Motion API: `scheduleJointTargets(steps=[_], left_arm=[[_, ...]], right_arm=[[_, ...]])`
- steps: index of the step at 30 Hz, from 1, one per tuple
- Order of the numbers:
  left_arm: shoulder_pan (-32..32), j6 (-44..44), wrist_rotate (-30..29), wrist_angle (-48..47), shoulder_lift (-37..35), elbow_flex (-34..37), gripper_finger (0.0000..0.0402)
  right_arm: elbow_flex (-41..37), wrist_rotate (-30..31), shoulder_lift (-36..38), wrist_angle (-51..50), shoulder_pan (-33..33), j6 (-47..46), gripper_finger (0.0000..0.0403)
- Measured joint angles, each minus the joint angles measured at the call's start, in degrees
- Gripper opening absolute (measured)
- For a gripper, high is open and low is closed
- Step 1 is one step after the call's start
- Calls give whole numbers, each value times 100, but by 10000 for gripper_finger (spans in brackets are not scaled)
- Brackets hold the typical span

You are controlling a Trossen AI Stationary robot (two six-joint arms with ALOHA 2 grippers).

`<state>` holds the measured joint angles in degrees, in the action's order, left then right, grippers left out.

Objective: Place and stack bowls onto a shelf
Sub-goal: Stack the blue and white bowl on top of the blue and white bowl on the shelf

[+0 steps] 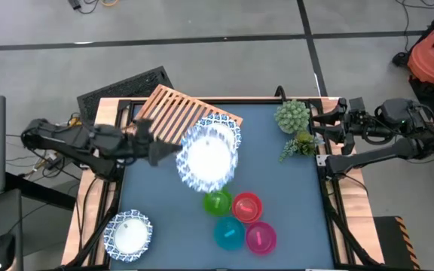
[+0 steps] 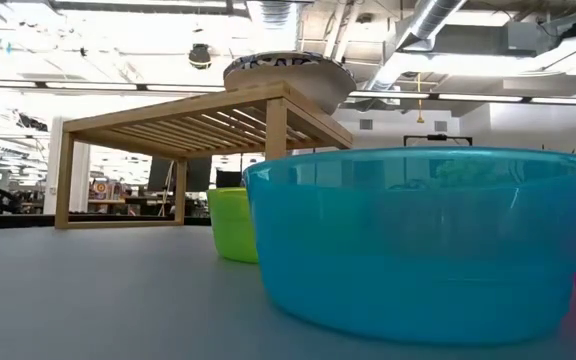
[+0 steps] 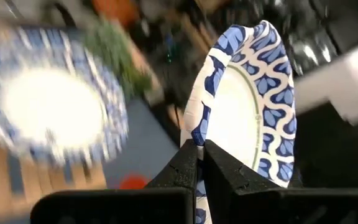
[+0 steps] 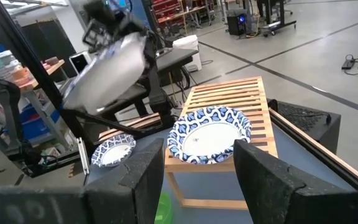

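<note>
My left gripper (image 1: 163,150) (image 3: 201,147) is shut on a white bowl with a blue patterned rim (image 1: 206,159) (image 4: 107,67), held in the air over the near edge of the wooden slatted shelf (image 1: 181,111) (image 4: 229,99) (image 2: 193,120). Another blue-rimmed bowl (image 4: 210,134) (image 2: 288,72) (image 1: 228,126) sits by its base on the shelf's slats. A third (image 1: 127,232) (image 4: 112,149) sits on the table's near left corner. Green (image 1: 217,202), red (image 1: 246,205), teal (image 1: 229,232) and magenta (image 1: 261,237) bowls stand on the table. My right gripper (image 4: 197,177) waits open at the right edge. My left gripper pinches the blue patterned rim (image 3: 199,127) of the white bowl, one finger (image 3: 225,168) on the inner side and one (image 3: 182,168) on the outer. The fingers come roughly level from the table's left. The bowl is lifted clear and tilted.
A green bushy plant (image 1: 292,119) stands at the table's far right, close to my right arm (image 1: 375,132). The four small bowls cluster near the table's middle and near edge; the teal one (image 2: 428,240) fills the low view. A black mat (image 1: 123,86) lies beyond the shelf.
</note>
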<state>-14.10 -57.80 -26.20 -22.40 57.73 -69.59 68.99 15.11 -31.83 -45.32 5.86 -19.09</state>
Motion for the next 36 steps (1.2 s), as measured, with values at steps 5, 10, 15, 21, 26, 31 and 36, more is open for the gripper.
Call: scheduleJointTargets(steps=[5, 10, 15, 21, 26, 31, 36], left_arm=[[563, 466, -706, -67, 150, -349, 0], [1437, 202, -63, -622, 237, -381, 0], [2082, 4, 667, -1196, 567, -371, 0], [2518, 10, 1391, -1113, 925, -371, 0], [2831, 127, 1807, -1171, 1185, -371, 0], [2959, 180, 1840, -1137, 1391, -371, 3], [2958, 299, 1847, -1140, 1559, -371, 36]], right_arm=[[0, 0, 0, -11, -1, -7, 218], [0, 25, 0, -11, 1, -7, 218], [-2, 26, 0, -13, -1, 4, 218], [-2, 31, 0, -60, -1, 26, 218], [-2, 54, -1, -112, -1, 113, 218], [-2, 55, -2, -105, -1, 160, 218], [-2, 52, 0, -104, -1, 160, 218]])
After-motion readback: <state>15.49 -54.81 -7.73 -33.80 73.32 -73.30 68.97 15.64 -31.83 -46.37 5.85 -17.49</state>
